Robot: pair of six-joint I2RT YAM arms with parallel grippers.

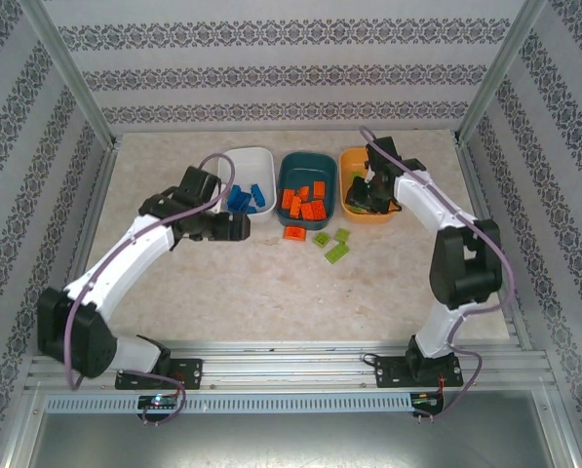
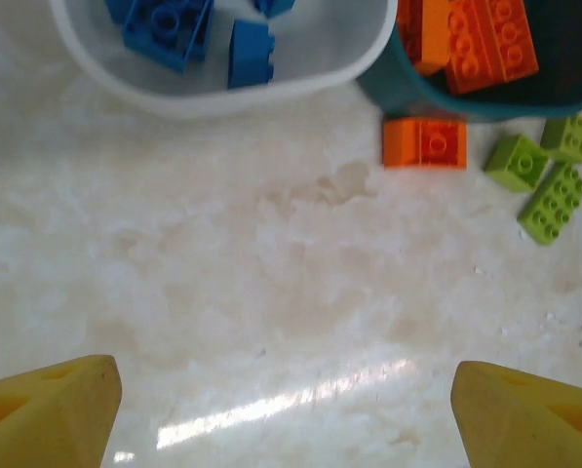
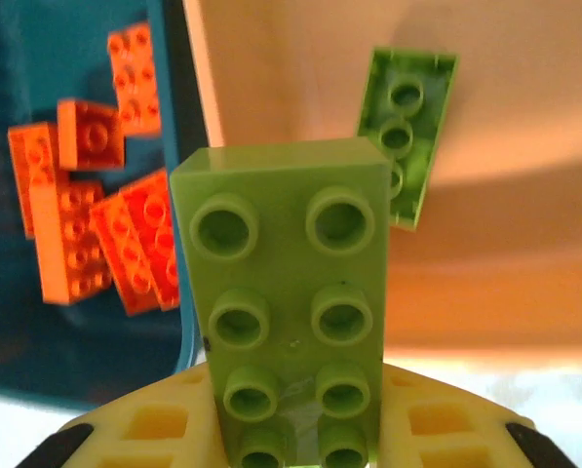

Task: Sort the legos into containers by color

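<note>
just in front of the white tray on the pale marbled table (image 1: 271, 292), the left gripper (image 2: 286, 390) hangs over bare tabletop, its yellow fingers (image 2: 47, 409) spread wide apart and gripping nothing. to its right, a loose orange-red brick (image 2: 424, 143) lies on the table, just beside the near wall of the dark teal tray (image 2: 437, 97). to its right, three loose lime green bricks (image 2: 554, 200) sit close together on the tabletop, near the teal tray and the light orange tray (image 1: 350, 156).

farther back, the three trays stand side by side in a row. the white tray (image 2: 271, 93) on the left holds a cluster of blue bricks (image 2: 174, 24). the dark teal tray in the middle holds several orange-red bricks (image 3: 96, 224). the light orange tray stands on the right.

over that right-hand tray, the right gripper (image 3: 291, 434) is clamped on a held lime green brick (image 3: 286, 292), which stands between its fingers with its studded face toward the wrist camera. a second green brick (image 3: 407, 127) rests in the light orange tray beyond it.
</note>
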